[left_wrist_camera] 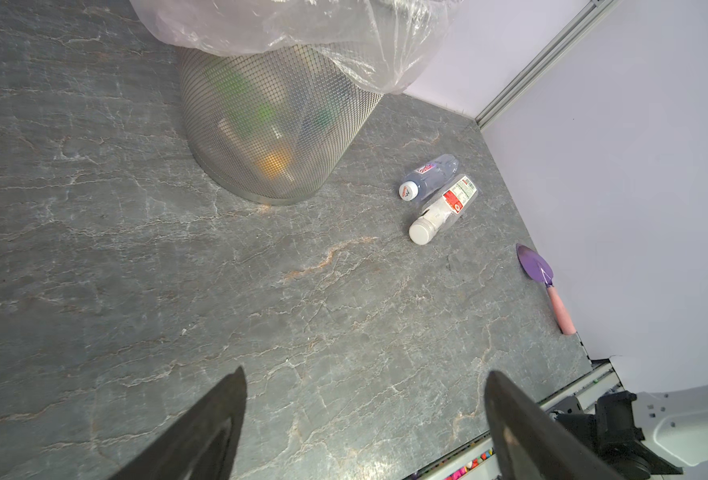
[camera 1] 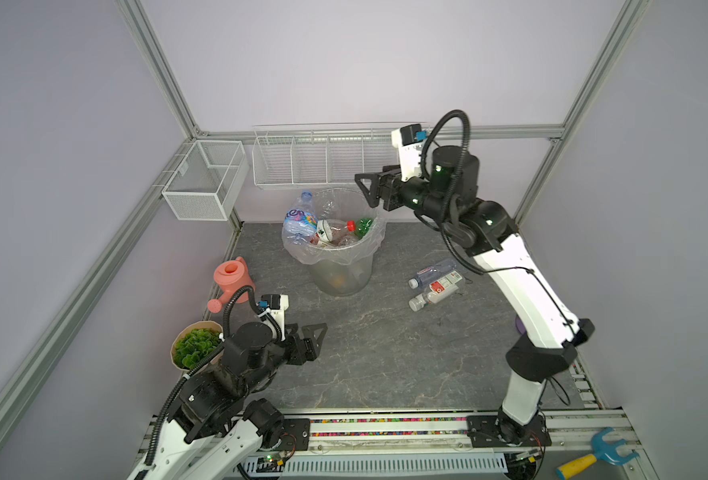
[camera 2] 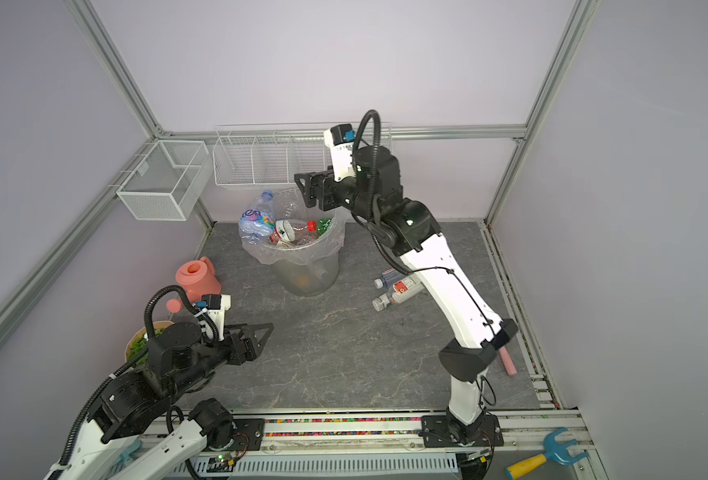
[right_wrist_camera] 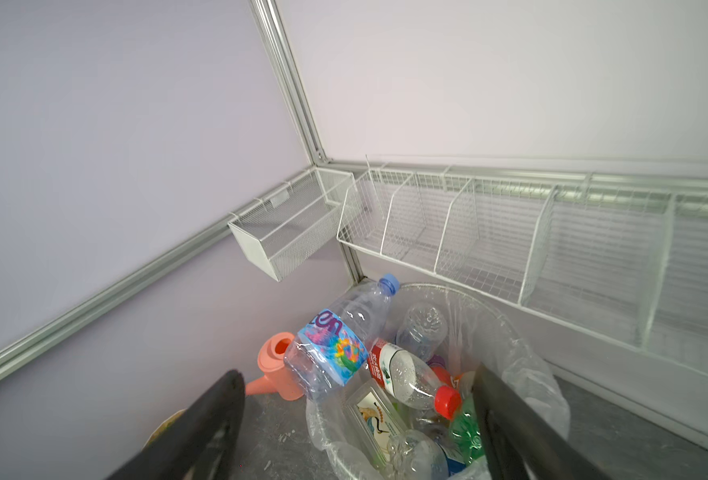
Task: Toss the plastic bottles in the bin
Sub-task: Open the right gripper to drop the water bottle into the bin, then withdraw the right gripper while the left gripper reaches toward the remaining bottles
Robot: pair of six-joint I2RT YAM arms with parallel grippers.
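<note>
Fingers of the right gripper (camera 1: 369, 188) stand wide apart and empty, hovering above the bin (camera 1: 344, 266) and touching nothing. The bin is heaped with plastic bottles (right_wrist_camera: 406, 376) — a big blue-capped bottle (camera 1: 300, 217) leans across the rim, its base sticking out over the side. The left gripper (camera 1: 308, 332) hangs low over the bench (camera 1: 385, 357) near the front, its fingers likewise spread, holding nothing. Two loose bottles (left_wrist_camera: 447, 203) lie side by side on the bench right of the bin — touching, it seems, though the view is too small to be sure.
</note>
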